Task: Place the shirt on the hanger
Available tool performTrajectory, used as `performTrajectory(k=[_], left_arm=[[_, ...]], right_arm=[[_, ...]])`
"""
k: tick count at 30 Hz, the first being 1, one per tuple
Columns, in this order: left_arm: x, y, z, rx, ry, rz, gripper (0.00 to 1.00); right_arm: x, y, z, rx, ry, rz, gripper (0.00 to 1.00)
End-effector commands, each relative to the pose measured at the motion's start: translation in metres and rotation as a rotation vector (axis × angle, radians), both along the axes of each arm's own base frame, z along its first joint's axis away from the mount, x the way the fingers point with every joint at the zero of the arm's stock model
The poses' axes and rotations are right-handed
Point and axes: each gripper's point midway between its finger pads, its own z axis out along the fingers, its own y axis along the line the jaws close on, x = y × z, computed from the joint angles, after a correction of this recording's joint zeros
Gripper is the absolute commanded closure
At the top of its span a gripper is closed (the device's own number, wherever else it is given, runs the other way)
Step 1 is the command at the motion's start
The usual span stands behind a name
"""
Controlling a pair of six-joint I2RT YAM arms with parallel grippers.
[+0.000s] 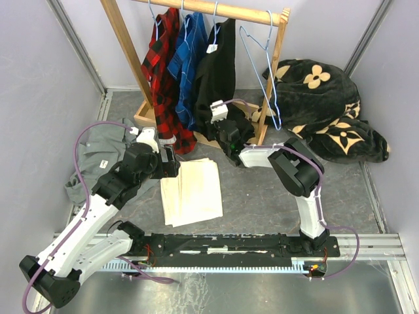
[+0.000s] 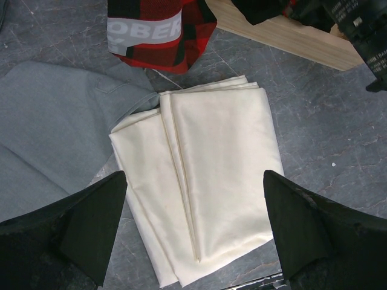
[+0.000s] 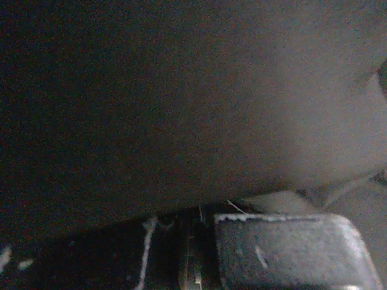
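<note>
- We find the shirt (image 1: 222, 65) hanging on the hanger (image 1: 215, 23) from the rod of the wooden rack (image 1: 124, 46). It hangs just right of a blue plaid shirt (image 1: 186, 59) and a red plaid shirt (image 1: 163, 72).
- The right hand (image 1: 219, 127) sits against the lower part of the shirt, and dark fabric fills the right wrist view. Its fingers are pressed together. We cannot tell whether fabric lies between them.
- The left hand (image 2: 193, 178) hovers with fingers spread wide above a folded cream cloth (image 2: 211, 181) on the worktop (image 1: 262, 203).
- A grey shirt (image 1: 98, 154) lies crumpled at the left, touching the cream cloth.
- A spare hanger (image 1: 270, 78) hangs bare at the right end of the rod.
- A black flowered blanket (image 1: 321, 111) lies heaped right of the rack.
</note>
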Motion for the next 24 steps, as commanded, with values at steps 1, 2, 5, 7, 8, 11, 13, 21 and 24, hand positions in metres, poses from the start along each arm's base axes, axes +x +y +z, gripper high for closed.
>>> performTrajectory(k=[1,2,5,7,8,11,13,21,24], left_arm=[[0.006,-0.003,0.008,0.001,-0.042,-0.022,0.00],[0.006,-0.003,0.008,0.000,-0.044,-0.022,0.00],[0.006,-0.003,0.009,-0.001,-0.046,-0.022,0.00],[0.006,-0.002,0.009,-0.002,-0.048,-0.021,0.00],[0.005,-0.002,0.009,-0.001,-0.048,-0.021,0.00],[0.005,-0.002,0.010,-0.005,-0.051,-0.022,0.00],[0.005,-0.002,0.010,-0.005,-0.052,-0.023,0.00],[0.005,-0.001,0.012,-0.006,-0.059,-0.015,0.00],[0.005,-0.001,0.012,-0.006,-0.058,-0.016,0.00]], right_arm=[[-0.015,-0.023,0.021,0.015,-0.041,-0.035,0.91],[-0.021,-0.028,0.023,0.020,-0.040,-0.037,0.90],[-0.036,-0.043,0.020,0.019,-0.030,-0.056,0.87],[-0.045,-0.052,0.019,0.016,-0.026,-0.065,0.86],[-0.051,-0.056,0.018,0.012,-0.022,-0.071,0.85],[-0.066,-0.070,0.011,0.013,0.001,-0.091,0.84],[-0.079,-0.081,-0.001,0.017,0.039,-0.102,0.84],[-0.136,-0.118,-0.041,0.075,0.185,-0.155,0.84],[-0.152,-0.133,-0.045,0.067,0.225,-0.182,0.84]])
